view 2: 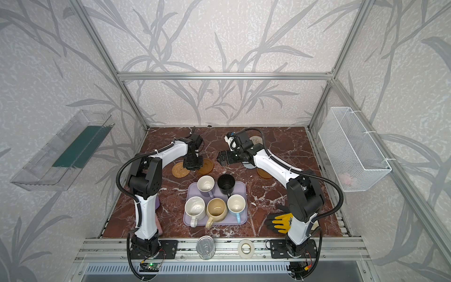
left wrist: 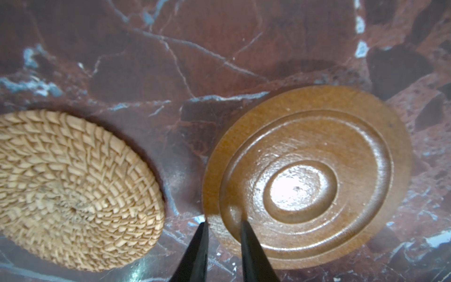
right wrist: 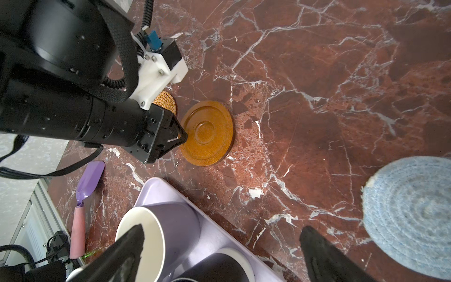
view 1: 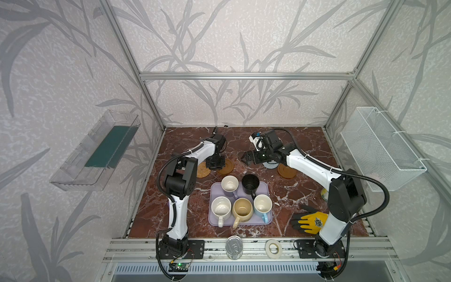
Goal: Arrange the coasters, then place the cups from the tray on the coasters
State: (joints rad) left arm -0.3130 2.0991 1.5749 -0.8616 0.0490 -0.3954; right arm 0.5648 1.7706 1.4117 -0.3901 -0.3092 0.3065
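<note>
Left pincer (left wrist: pixel 223 222) of mine is nipped narrow on the rim of a brown wooden coaster (left wrist: pixel 307 175), just beyond the far left corner of the tray (view 1: pixel 251 223), beside the rattan coaster (left wrist: pixel 73 190). Arranging looks unfinished to me; all five cups (view 1: pixel 242 208) wait on the tray.

I can read no text anywhere: the embossing on the silver can lid (view 1: pixel 233 245) and the emblem on the yellow glove (view 1: pixel 317 221) are too blurred.
</note>
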